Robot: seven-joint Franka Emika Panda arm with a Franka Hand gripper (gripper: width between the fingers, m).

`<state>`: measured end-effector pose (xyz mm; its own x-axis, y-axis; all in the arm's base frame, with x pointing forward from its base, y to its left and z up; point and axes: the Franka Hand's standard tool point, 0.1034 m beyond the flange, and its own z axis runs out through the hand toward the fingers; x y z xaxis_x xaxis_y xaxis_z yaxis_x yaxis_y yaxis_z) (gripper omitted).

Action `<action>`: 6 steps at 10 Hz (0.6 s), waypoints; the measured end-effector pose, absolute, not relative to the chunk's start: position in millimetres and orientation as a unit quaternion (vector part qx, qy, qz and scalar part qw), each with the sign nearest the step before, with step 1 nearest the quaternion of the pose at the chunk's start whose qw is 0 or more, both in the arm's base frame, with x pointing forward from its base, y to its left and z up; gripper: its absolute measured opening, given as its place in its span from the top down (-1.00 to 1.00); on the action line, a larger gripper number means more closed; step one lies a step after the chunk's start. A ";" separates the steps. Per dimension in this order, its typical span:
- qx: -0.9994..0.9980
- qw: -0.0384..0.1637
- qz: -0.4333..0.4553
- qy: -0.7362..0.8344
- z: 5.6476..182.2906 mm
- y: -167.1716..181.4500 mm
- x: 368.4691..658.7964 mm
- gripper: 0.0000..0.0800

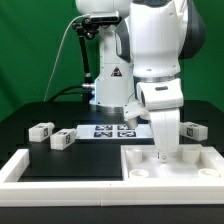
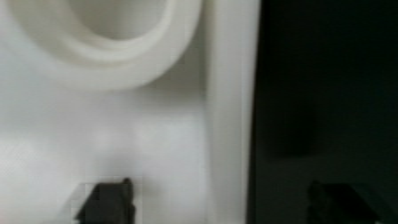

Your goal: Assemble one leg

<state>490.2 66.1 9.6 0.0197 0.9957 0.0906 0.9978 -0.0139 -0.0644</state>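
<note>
Three legs, small white blocks with tags, lie on the black table: two at the exterior view's left (image 1: 40,129) (image 1: 62,140) and one at the right (image 1: 192,129). The large white recessed panel (image 1: 192,166) lies at the front right. My gripper (image 1: 163,150) is lowered at the middle of the panel's back edge. In the wrist view the gripper (image 2: 217,200) is open. One fingertip (image 2: 107,203) is over the white panel (image 2: 71,130) and the other over the black table, with the panel's raised rim (image 2: 222,100) between them, untouched. A round recess (image 2: 111,25) in the panel shows beyond. No leg is held.
The marker board (image 1: 108,131) lies behind the panel, at the middle of the table. A white L-shaped wall (image 1: 20,166) runs along the front left edge. The arm's base (image 1: 108,85) stands at the back.
</note>
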 end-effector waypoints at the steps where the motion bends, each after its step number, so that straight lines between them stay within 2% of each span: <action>1: -0.712 0.055 -0.010 -0.700 9.5 65.9 490.2 -0.42; 2: -0.712 0.055 -0.010 -0.700 9.5 65.7 490.2 -0.58; 6: -0.713 0.055 -0.010 -0.699 9.5 65.1 490.2 -0.62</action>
